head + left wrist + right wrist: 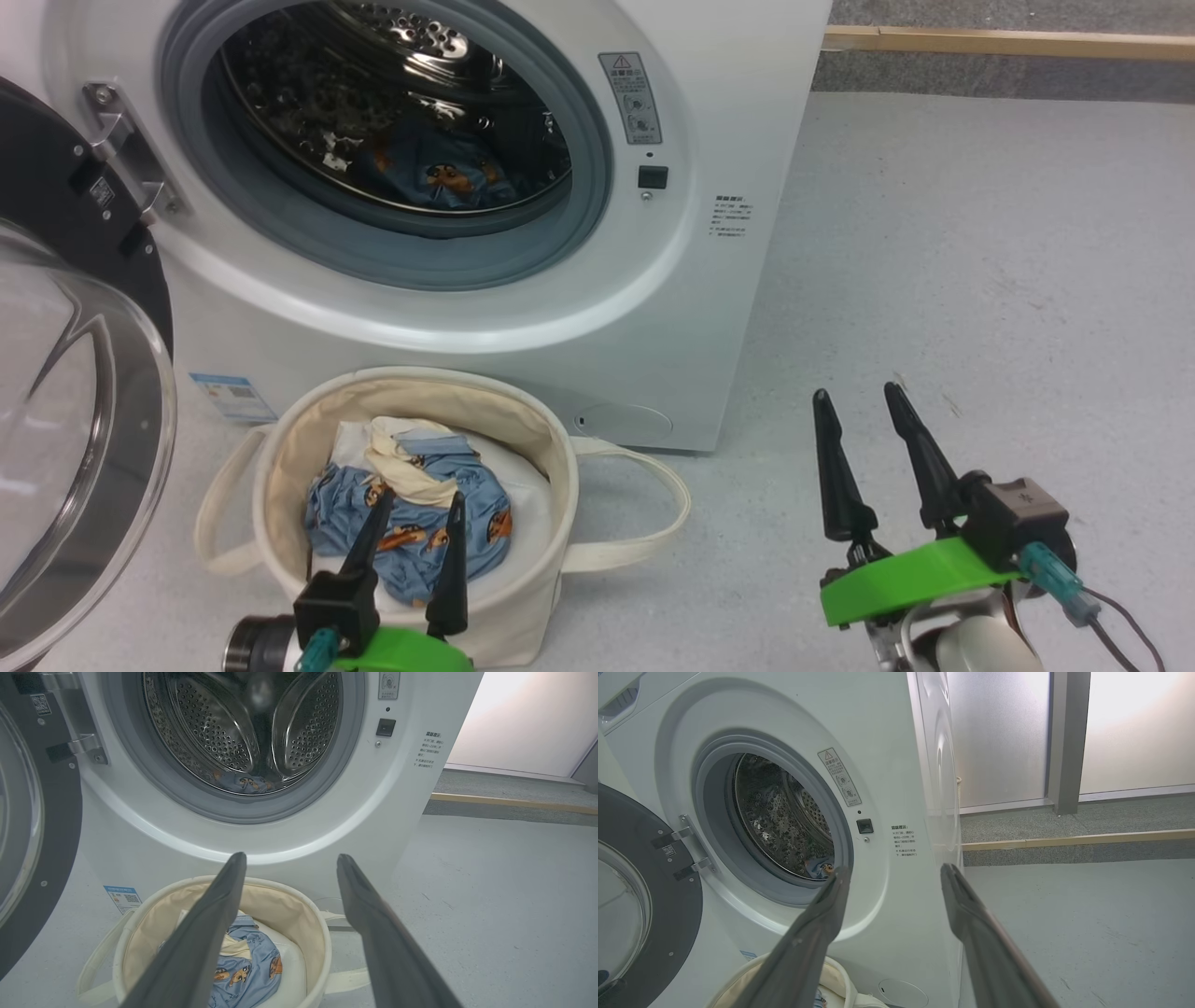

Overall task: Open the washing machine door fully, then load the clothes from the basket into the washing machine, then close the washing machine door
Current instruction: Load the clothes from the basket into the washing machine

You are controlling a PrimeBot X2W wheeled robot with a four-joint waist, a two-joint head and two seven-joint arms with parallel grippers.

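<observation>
The white washing machine (709, 308) stands with its door (84, 439) swung wide open to the left. One piece of the light-blue clothes (439, 173) lies inside the steel drum (243, 728). The cream basket (523, 425) sits on the floor in front of the machine, holding more of the blue clothes (481, 523) on white padding. My left gripper (420, 499) hangs open just above the basket's clothes, holding nothing. My right gripper (857, 392) is open and empty over the bare floor to the right of the basket. In the right wrist view the machine (896, 728) and door (658, 905) show too.
Grey floor (980, 261) stretches to the right of the machine. A wooden strip (1008, 42) runs along the floor at the back. The open door takes up the space at the left. The basket's loop handles (653, 504) stick out on both sides.
</observation>
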